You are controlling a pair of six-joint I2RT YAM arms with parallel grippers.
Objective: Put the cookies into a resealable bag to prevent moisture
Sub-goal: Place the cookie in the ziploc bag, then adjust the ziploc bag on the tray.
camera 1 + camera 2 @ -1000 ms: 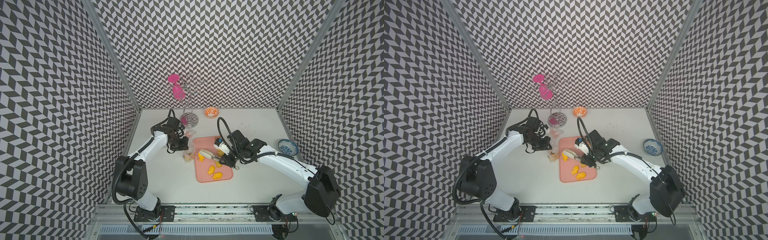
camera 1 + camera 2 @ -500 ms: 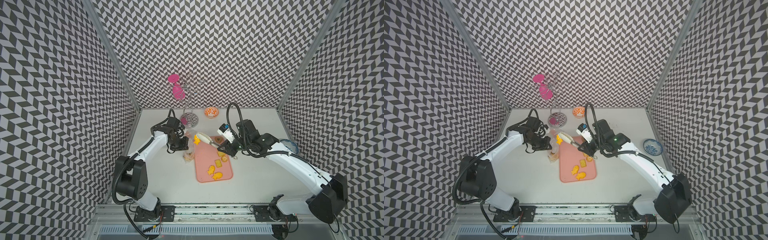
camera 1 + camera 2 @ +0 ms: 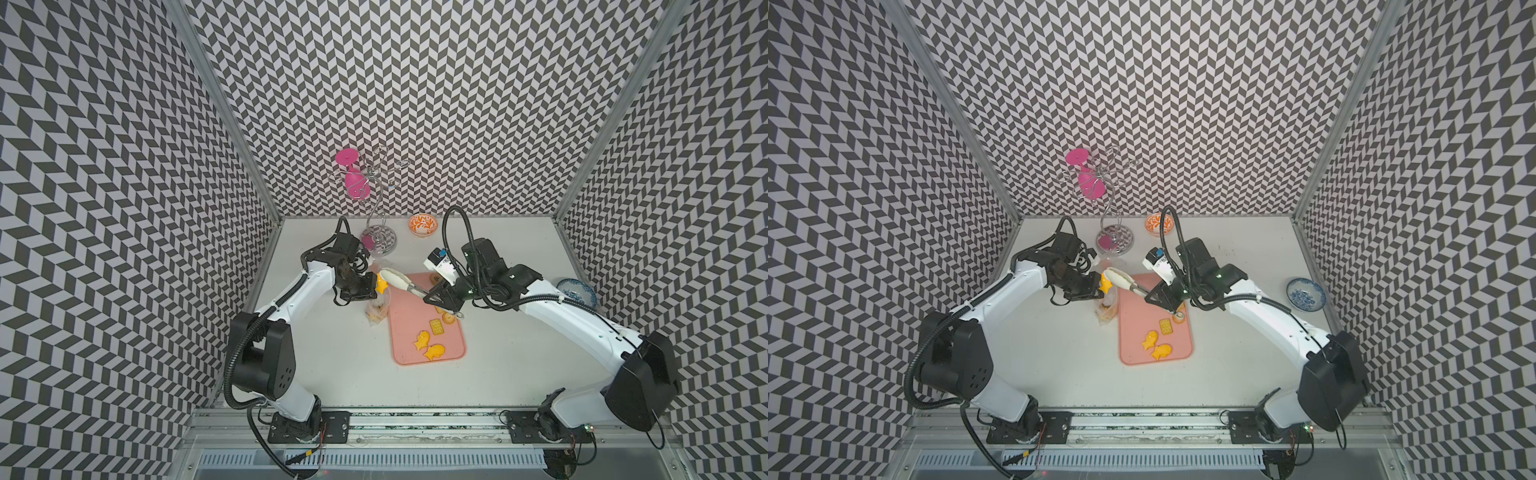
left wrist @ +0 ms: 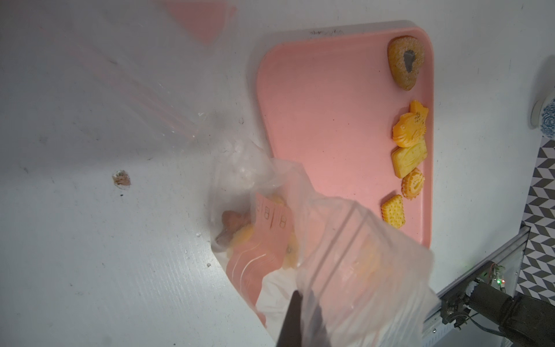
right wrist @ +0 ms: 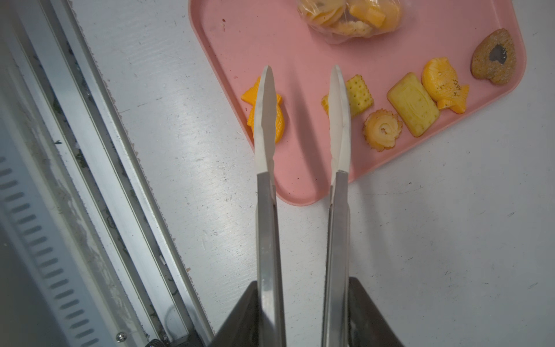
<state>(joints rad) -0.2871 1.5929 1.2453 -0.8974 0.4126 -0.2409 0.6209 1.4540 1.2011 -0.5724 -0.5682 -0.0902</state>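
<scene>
Standing here, I see the left tool [image 3: 368, 293] pinched shut on the upper edge of a clear resealable plastic bag [image 3: 379, 309]. The bag hangs from it with its bottom on the white worktop [image 3: 332, 353], just beside the left edge of the pink plastic tray [image 3: 407, 332]. The right tool [image 3: 437, 296] is closed narrowly on the handles of the metal tongs with white tips [image 3: 395, 277].

The tongs' long axis runs from the right tool across the tray's far corner toward the robot's left, and the tips are almost touching the left tool. In both top views a yellow fish-shaped cookie [image 3: 381, 286] sits at those tips, right at the top of the bag. The drop, I'd say, turns on the bag's mouth lying just beneath the tips: the cookie must go down inside the film, not outside it.

On the tray lie a brown heart cookie [image 5: 494, 57], a round swirl cookie [image 5: 383, 129], a square cracker [image 5: 359, 96] and more yellow ones.

The film is so clear that from above I cannot make out how wide the mouth stands. The right wrist view shows the blades apart with only tray between them, so I cannot tell whether the cookie is really pinched. The left wrist view shows neither tongs nor that cookie. The cookies already in the bag are blurred by the film, so I cannot count them.
</scene>
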